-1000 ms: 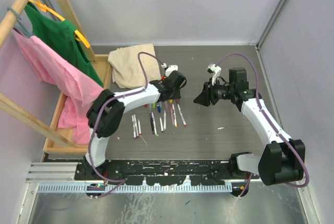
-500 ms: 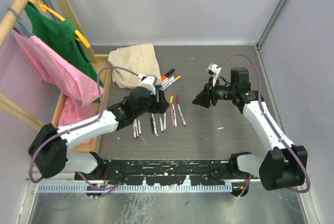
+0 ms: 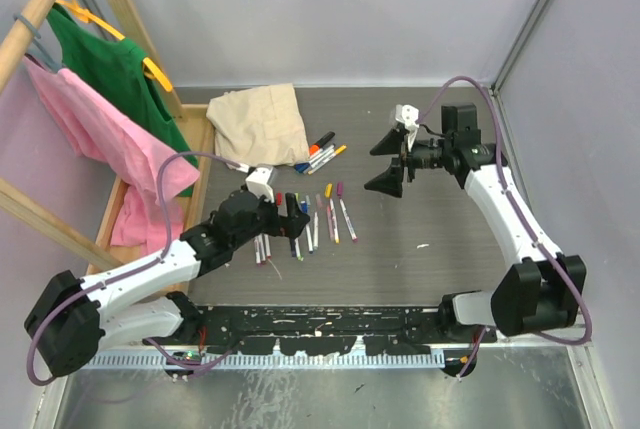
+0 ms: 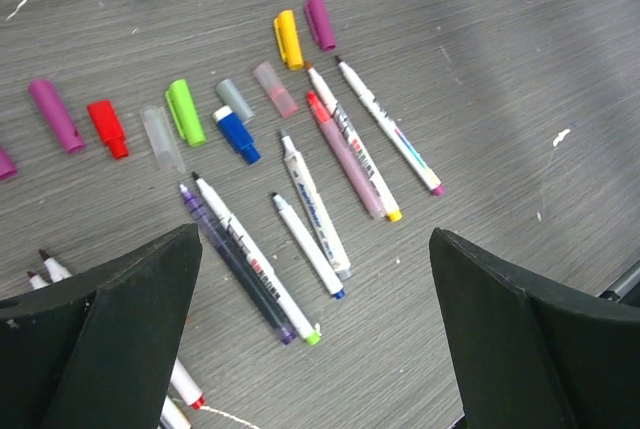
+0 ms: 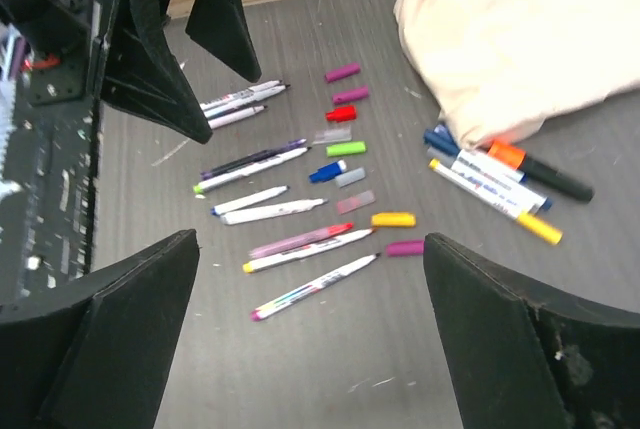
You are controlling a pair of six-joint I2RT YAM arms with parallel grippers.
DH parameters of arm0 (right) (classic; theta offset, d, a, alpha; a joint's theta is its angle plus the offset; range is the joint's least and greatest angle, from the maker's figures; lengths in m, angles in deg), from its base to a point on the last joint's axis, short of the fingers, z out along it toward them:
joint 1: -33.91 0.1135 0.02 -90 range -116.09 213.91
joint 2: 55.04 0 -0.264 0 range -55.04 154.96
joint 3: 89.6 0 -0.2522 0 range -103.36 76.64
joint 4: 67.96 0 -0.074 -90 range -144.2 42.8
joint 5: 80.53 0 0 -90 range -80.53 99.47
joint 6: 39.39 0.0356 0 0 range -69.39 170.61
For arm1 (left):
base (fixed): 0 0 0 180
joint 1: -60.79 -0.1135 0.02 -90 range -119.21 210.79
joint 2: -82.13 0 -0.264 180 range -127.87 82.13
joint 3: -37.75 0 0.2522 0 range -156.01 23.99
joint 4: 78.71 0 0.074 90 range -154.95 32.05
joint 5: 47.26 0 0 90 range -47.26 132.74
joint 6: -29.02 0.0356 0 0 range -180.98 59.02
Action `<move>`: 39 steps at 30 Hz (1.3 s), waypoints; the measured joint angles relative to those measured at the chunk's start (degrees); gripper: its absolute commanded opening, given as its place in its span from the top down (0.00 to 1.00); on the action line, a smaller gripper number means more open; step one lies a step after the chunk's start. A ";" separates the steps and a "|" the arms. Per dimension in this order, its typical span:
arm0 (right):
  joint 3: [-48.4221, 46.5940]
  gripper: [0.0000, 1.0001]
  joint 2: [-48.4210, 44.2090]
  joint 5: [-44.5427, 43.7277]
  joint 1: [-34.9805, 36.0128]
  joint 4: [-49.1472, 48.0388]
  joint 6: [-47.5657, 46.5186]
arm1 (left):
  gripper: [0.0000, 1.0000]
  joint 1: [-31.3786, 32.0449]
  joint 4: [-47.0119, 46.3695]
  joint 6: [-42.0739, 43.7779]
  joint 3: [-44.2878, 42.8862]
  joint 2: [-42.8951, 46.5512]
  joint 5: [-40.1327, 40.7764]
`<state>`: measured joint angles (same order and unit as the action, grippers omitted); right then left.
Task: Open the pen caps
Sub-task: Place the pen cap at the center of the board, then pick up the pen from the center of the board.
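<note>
Several loose pen caps lie in a row on the grey table: yellow (image 4: 288, 39), purple (image 4: 320, 21), green (image 4: 185, 111), red (image 4: 106, 128) and blue (image 4: 239, 135). Just below them lie several uncapped white-barrelled pens (image 4: 313, 204), which also show in the top view (image 3: 312, 221). My left gripper (image 3: 283, 217) hovers open over the left-hand pens with nothing between its fingers (image 4: 130, 319). My right gripper (image 3: 384, 162) hangs open and empty to the right of the pens, facing them. The right wrist view shows the yellow cap (image 5: 393, 219) and the green cap (image 5: 345, 149).
A beige cloth (image 3: 258, 124) lies at the back left, with a few capped markers (image 3: 322, 152) next to it, among them a black marker with an orange cap (image 5: 535, 171). A wooden rack (image 3: 140, 249) with pink and green garments stands at the left.
Both grippers have opened wide. The left arm has drawn back from the far side of the pens toward the near left. The right gripper has shifted slightly toward the back.
</note>
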<state>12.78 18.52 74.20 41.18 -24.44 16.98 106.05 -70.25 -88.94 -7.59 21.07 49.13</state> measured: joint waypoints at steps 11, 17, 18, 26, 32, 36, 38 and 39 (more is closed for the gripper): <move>-17.94 0.10 21.90 -3.37 1.38 14.71 -36.17 | 0.02 -3.43 -0.79 -0.07 5.01 2.78 -0.52; -33.90 0.21 38.16 -11.89 3.50 26.58 -49.77 | 0.02 -5.31 -1.38 -0.26 6.27 2.80 -1.14; -35.80 0.22 40.48 -13.00 3.89 27.61 -51.08 | 0.02 -5.40 -1.40 -0.31 6.29 2.78 -1.18; -41.44 0.27 51.54 -21.33 7.87 28.09 -54.88 | 0.02 -6.29 -1.66 -0.96 6.45 2.29 -1.20; -50.86 0.39 59.52 -25.35 11.17 27.15 -54.90 | 0.02 -6.78 -1.66 -1.11 6.64 2.29 -1.05; -56.33 0.50 63.34 -25.99 12.13 26.53 -54.14 | 0.02 -7.10 -1.64 -1.11 6.67 2.32 -1.01; -57.92 0.55 64.37 -26.27 12.24 26.53 -53.77 | 0.02 -7.15 -1.66 -1.11 6.67 2.32 -0.83; -58.51 0.57 64.72 -26.43 12.24 26.53 -53.51 | 0.02 -7.19 -1.64 -1.11 6.67 2.32 -0.79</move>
<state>-45.73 83.23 47.77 53.42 2.09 -36.53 98.86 -71.88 -90.06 -0.92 23.39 48.35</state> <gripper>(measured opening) 0.490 0.981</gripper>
